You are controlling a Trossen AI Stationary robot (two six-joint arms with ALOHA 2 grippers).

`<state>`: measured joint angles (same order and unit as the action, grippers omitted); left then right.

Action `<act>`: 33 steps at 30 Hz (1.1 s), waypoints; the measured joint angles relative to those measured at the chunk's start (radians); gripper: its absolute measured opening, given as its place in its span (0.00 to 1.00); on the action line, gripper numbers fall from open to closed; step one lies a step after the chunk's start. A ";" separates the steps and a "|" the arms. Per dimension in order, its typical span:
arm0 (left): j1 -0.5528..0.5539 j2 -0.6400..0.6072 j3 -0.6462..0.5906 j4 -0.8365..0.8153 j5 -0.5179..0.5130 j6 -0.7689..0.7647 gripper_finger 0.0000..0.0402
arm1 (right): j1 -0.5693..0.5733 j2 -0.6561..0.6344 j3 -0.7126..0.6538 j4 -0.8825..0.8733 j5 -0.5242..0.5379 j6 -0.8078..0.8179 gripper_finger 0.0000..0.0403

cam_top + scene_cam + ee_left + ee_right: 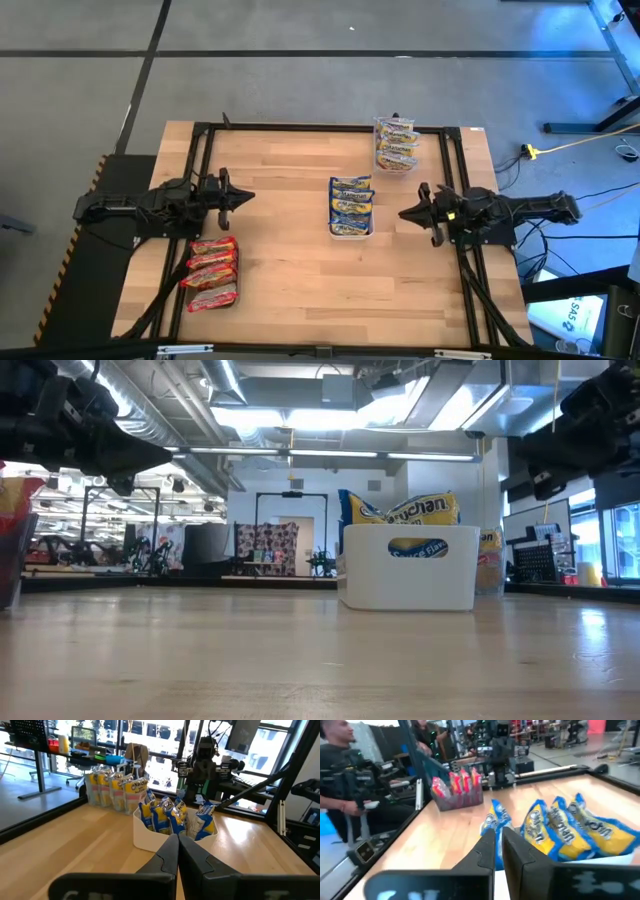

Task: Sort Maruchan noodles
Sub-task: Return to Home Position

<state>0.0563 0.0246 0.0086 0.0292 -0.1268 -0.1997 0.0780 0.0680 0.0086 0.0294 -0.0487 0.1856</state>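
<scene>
The Maruchan noodles stand sorted in three containers. Blue-bordered packets (351, 203) fill a white tray (350, 232) at the table's middle. Orange-bordered packets (396, 143) stand in a clear tub at the far right. Red packets (212, 272) sit in a tub at the near left. My left gripper (246, 196) hangs shut at the table's left edge, pointing level toward the middle. My right gripper (404, 214) hangs shut at the right edge, facing it. Neither holds anything.
A black frame (200, 140) runs along the table's left, far and right sides. Bare wood lies between the containers and along the near edge. In the right wrist view a person (340, 750) stands beyond the table's left side.
</scene>
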 joint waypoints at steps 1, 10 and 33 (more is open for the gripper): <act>0.000 0.000 0.000 0.000 0.000 0.000 0.00 | 0.000 -0.013 0.000 -0.006 0.010 0.000 0.03; 0.000 0.000 0.000 0.000 0.000 0.000 0.00 | 0.000 -0.052 0.001 -0.002 0.105 -0.077 0.03; 0.000 0.000 0.000 0.001 -0.002 0.000 0.00 | 0.000 -0.043 0.001 -0.002 0.108 -0.060 0.03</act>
<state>0.0565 0.0246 0.0086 0.0299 -0.1284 -0.1998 0.0780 0.0254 0.0093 0.0271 0.0597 0.1253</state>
